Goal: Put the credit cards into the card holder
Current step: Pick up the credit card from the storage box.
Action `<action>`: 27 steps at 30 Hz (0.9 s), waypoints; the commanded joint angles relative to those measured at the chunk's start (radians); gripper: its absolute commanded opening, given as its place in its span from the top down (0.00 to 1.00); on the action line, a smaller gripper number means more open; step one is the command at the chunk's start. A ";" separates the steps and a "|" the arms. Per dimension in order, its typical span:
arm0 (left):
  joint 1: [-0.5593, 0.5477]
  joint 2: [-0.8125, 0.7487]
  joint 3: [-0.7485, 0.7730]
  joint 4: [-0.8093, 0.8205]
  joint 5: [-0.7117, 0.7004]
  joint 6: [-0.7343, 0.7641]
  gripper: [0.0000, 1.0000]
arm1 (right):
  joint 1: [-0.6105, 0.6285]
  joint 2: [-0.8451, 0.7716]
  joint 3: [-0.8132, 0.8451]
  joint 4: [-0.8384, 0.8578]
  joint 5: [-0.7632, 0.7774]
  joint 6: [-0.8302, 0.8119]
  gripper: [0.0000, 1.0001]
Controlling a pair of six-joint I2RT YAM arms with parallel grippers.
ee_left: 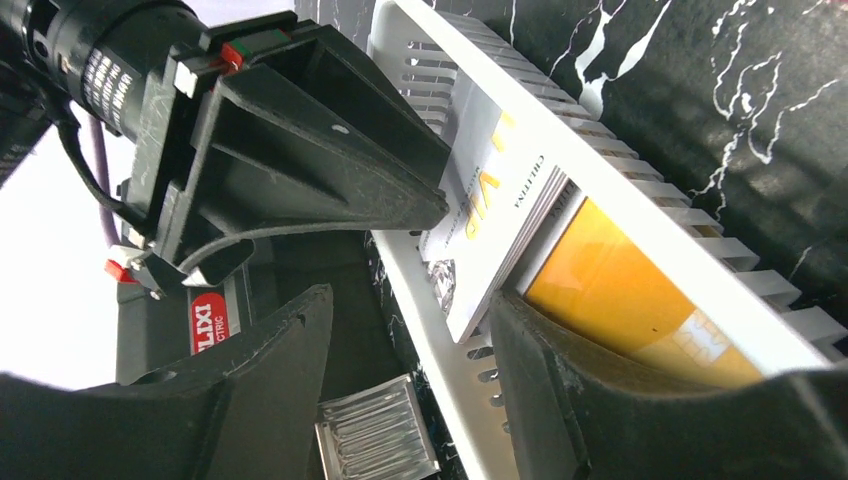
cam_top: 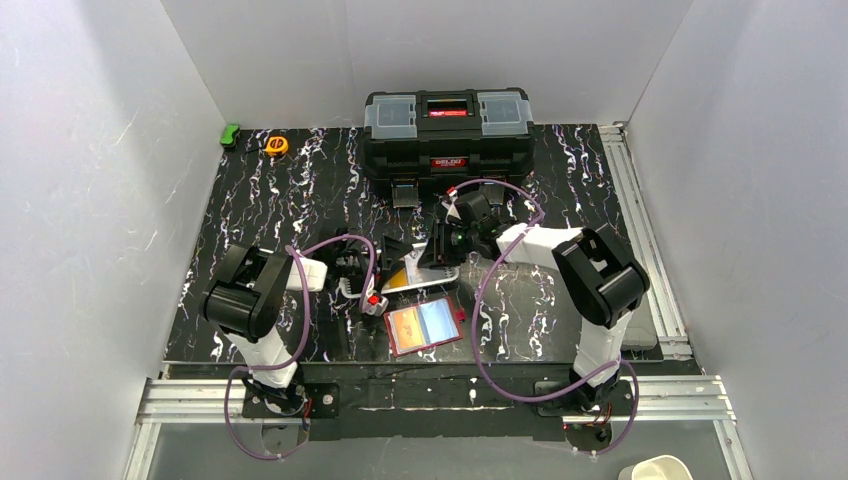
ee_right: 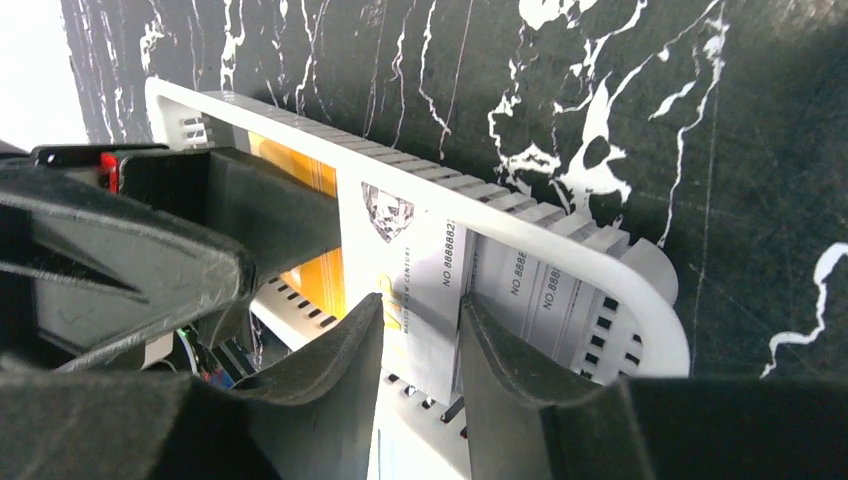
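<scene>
Cards [cam_top: 405, 322] in orange and light blue lie flat in the open red card holder [cam_top: 428, 345], near the arm bases on the black marbled table [cam_top: 290, 200]. Its long side runs left to right, with the right end turned a little away. At the bottom right a white cup [cam_top: 655, 468] is cut off by the picture's edge.

Just behind the holder is the white basket [ee_right: 655, 305]. From above, both arms cover most of it and no fingertips show. The left end effector [ee_left: 405, 320] is spread, with the basket's side wall between its fingers. One finger is inside by the cards and the other stands clear of the wall. It hides the lower part of an orange card [ee_left: 620, 290].

The right end effector [ee_right: 420, 310] pinches a grey-silver card [ee_right: 400, 235] with a crest on it. That card stands on edge and tilted, with its long side running across the basket. Its bottom is hidden behind the fingers. More grey cards [ee_right: 545, 290] lean behind it, and how many is hard to tell.

Farther back stands the black toolbox [cam_top: 447, 135]. In the far left corner are a small green thing [cam_top: 231, 135], too small to name, and a yellow tape measure [cam_top: 277, 145].
</scene>
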 commanded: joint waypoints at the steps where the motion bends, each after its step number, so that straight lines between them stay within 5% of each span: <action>1: -0.046 0.015 -0.022 -0.055 0.097 0.519 0.41 | 0.051 -0.098 -0.011 0.316 -0.181 0.050 0.59; 13: -0.041 0.017 -0.019 -0.059 0.095 0.532 0.41 | 0.030 -0.056 -0.013 0.456 -0.300 0.155 0.59; 27: -0.035 0.012 -0.032 -0.066 0.084 0.539 0.43 | -0.053 -0.112 -0.042 0.150 -0.132 0.028 0.50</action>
